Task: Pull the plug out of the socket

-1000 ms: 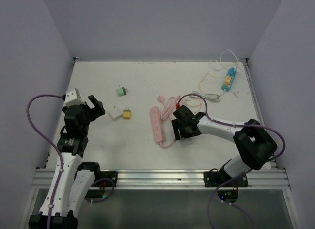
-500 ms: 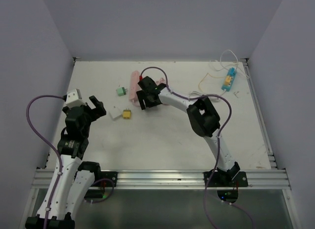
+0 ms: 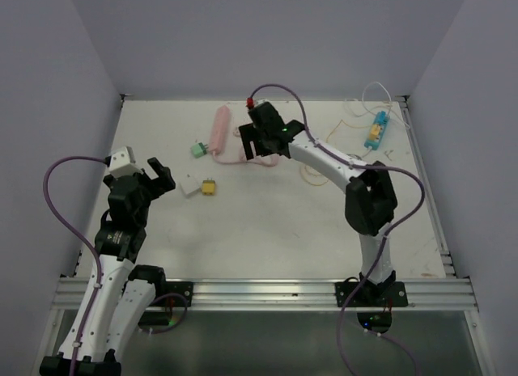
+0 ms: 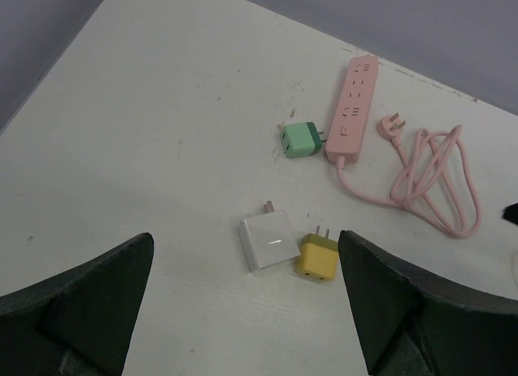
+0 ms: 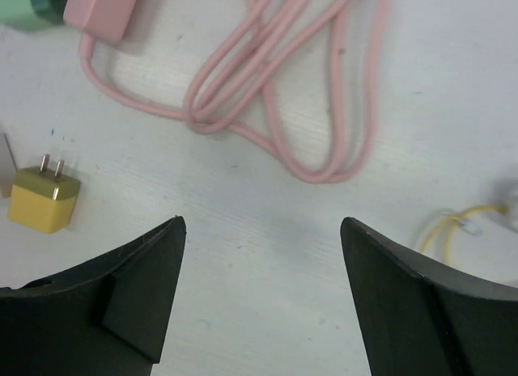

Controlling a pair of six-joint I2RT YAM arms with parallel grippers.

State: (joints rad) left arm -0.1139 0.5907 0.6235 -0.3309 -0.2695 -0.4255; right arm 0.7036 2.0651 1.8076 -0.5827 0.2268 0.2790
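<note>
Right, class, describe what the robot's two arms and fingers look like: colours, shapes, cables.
The left arm and right arm have white links with black joints; a purple cable loops beside each. Their fingers are matte black wedges.

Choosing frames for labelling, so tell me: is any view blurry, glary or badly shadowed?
Top external: even light, no glare, faint shadows. Left wrist: pink power strip crisp, left fingers dark and soft. Right wrist: pink cable slightly soft, right fingers dark.
</note>
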